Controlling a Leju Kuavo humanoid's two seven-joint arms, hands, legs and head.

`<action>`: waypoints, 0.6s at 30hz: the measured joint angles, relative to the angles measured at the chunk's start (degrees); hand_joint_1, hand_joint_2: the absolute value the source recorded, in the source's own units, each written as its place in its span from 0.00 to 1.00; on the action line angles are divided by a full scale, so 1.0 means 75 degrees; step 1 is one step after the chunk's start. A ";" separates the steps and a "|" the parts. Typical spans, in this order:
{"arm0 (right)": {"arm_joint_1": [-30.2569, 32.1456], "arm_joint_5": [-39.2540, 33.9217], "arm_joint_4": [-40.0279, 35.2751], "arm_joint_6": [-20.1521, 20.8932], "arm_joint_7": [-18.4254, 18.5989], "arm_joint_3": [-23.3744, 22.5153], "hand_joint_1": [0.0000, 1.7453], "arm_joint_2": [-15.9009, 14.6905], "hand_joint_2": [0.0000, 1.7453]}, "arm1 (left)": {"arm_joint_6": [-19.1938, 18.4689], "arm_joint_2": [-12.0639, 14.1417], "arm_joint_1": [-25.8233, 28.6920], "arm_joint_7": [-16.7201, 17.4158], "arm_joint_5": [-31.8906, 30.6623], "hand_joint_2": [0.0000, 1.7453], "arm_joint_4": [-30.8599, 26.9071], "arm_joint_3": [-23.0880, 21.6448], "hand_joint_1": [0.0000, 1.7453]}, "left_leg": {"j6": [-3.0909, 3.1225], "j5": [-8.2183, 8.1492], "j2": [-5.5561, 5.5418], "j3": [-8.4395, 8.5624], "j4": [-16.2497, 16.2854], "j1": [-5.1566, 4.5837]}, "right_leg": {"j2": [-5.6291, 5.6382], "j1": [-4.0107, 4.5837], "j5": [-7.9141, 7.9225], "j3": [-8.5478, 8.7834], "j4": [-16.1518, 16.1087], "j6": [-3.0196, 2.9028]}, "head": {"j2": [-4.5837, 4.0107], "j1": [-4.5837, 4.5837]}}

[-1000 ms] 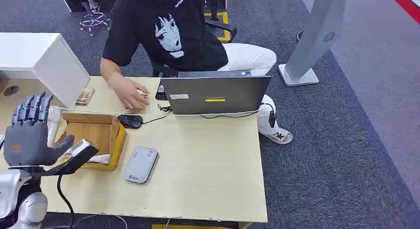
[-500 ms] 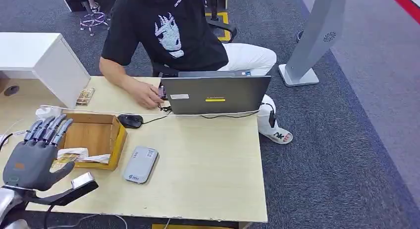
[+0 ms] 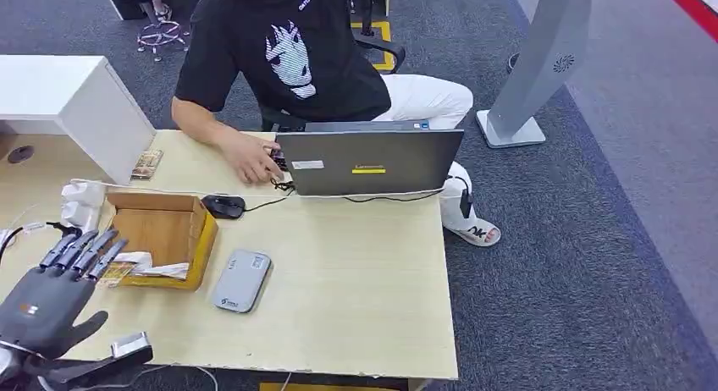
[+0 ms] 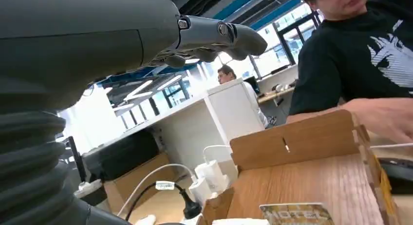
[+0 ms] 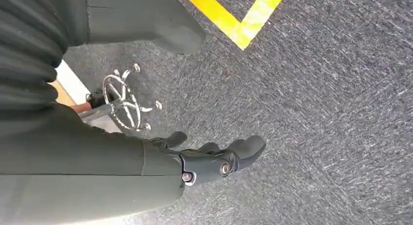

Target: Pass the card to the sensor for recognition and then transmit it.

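Card already passed on; sensing and handover both done.

Left hand at lower left of the head view, fingers released and spread, holding nothing, near the wooden box on the bench. Card lying inside the box, printed face up. Grey sensor flat on the bench just right of the box, nothing on it. Right hand hanging over the carpet, fingers open and extended, empty. Person seated behind the laptop at upper centre, one hand at its edge. Judged at the closing stage: grasp, presentation to sensor and passing on are done.
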 joint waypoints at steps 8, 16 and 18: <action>0.0004 0.0180 0.0000 -0.0102 0.0122 0.0000 0.00 0.0023 1.00 | -0.0119 0.0370 0.0251 0.0155 0.0073 1.00 -0.0017 0.0000 0.00 | -0.0001 -0.0001 0.0000 -0.0001 0.0000 0.0003 | 0.0000 0.0000 -0.0001 -0.0002 0.0000 -0.0001 | 0.0000 0.0006; 0.0007 0.0402 0.0000 -0.0119 0.0143 0.0009 0.00 0.0044 1.00 | -0.0230 0.0349 0.0053 0.0376 0.0326 1.00 0.0207 -0.0070 0.00 | 0.0000 -0.0001 0.0000 0.0001 0.0000 0.0002 | 0.0000 0.0000 0.0000 -0.0002 -0.0001 0.0000 | 0.0000 0.0006; 0.0007 0.0431 0.0000 -0.0114 0.0146 0.0018 0.00 0.0044 1.00 | -0.0213 0.0253 -0.0129 0.0411 0.0271 1.00 0.0432 -0.0123 0.00 | 0.0000 -0.0001 -0.0004 0.0000 0.0000 0.0001 | -0.0006 0.0000 0.0000 0.0000 -0.0001 0.0000 | 0.0000 0.0006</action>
